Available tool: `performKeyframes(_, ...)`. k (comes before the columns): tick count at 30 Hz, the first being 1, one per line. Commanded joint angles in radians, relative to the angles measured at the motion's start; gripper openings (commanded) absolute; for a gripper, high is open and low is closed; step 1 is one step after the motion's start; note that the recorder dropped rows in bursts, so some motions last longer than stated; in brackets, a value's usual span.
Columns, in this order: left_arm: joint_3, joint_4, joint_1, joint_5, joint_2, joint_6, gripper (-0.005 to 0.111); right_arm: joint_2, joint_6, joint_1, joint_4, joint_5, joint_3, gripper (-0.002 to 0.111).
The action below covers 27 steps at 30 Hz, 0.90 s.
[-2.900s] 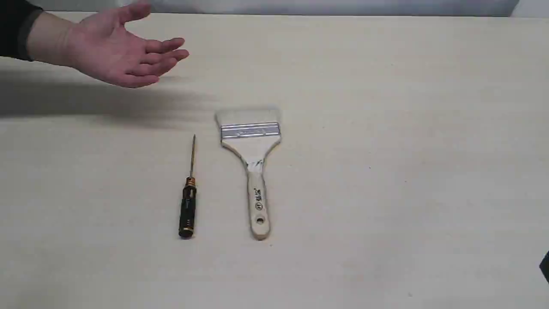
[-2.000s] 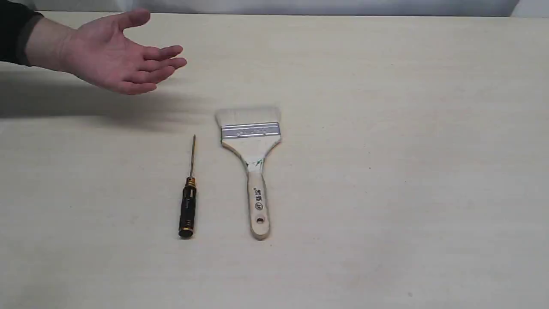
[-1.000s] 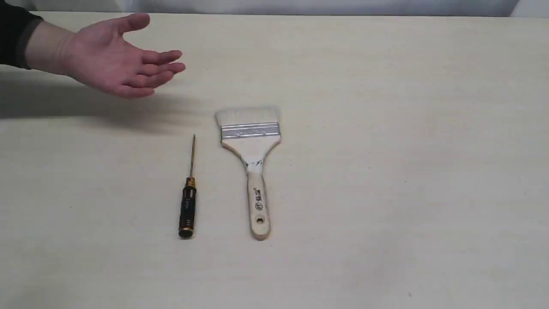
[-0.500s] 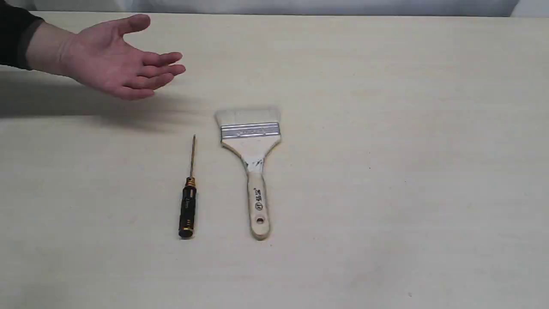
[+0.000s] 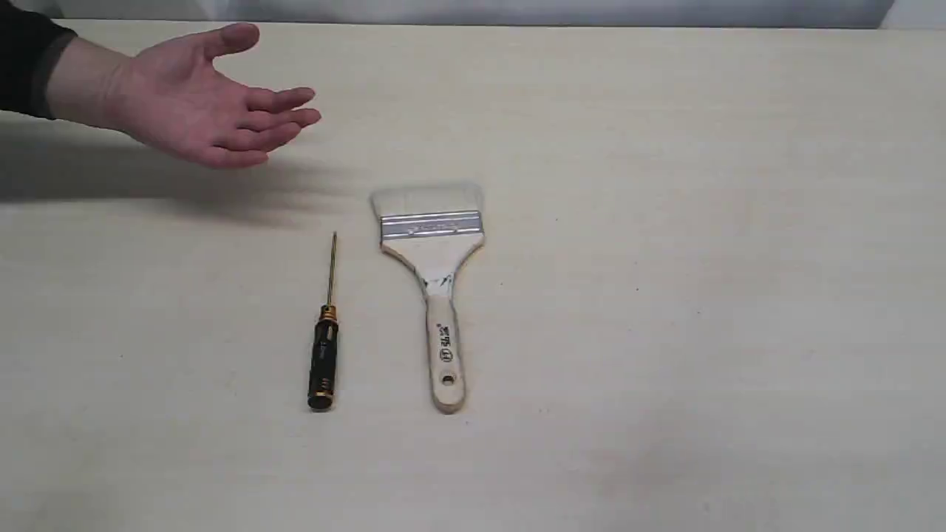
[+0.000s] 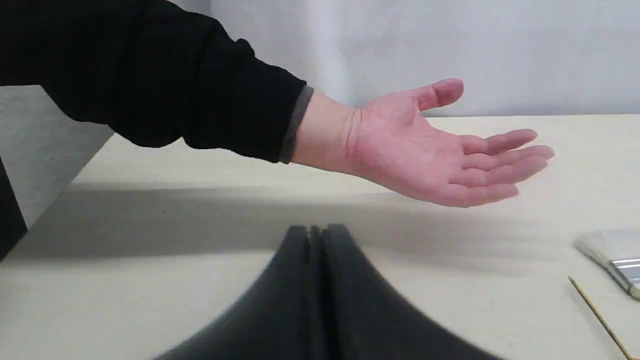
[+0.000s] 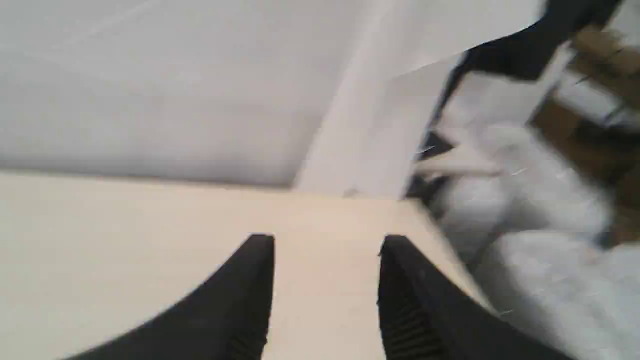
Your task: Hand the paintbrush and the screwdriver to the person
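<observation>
The screwdriver [image 5: 324, 355] still lies untouched beside the paintbrush [image 5: 432, 244], and the person's hand [image 5: 199, 100] waits open beyond it, so nothing is handed yet. The left gripper [image 6: 316, 230] is pressed together and the right gripper [image 7: 328, 241] is spread.

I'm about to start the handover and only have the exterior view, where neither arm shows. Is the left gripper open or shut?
Observer: The left gripper is shut, its fingers pressed together with nothing between them.
Operator: And the right one?
Observer: The right gripper is open, with only bare table showing in the gap.
Operator: What is the left wrist camera facing?
Observer: The person's hand, palm up above the table. The screwdriver and the paintbrush are only partly in that view.
</observation>
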Motion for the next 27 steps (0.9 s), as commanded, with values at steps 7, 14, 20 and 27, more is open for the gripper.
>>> performKeyframes(7, 0.002, -0.001, -0.008, -0.007, -0.002, -0.002, 0.0, 0.409, -0.763, 0.214, 1.179, 0.076, -0.216, 0.049)
performKeyframes(14, 0.002, -0.001, -0.008, -0.007, -0.002, -0.002, 0.0, 0.703, -0.741, 0.379, 1.187, 0.088, -0.351, 0.052)
performKeyframes(20, 0.002, -0.001, -0.008, -0.007, -0.002, -0.002, 0.0, 0.936, -0.685, 0.45, 1.187, 0.09, -0.478, 0.052)
performKeyframes(27, 0.002, -0.001, -0.008, -0.007, -0.002, -0.002, 0.0, 1.166, -0.631, 0.494, 1.183, 0.215, -0.625, 0.052)
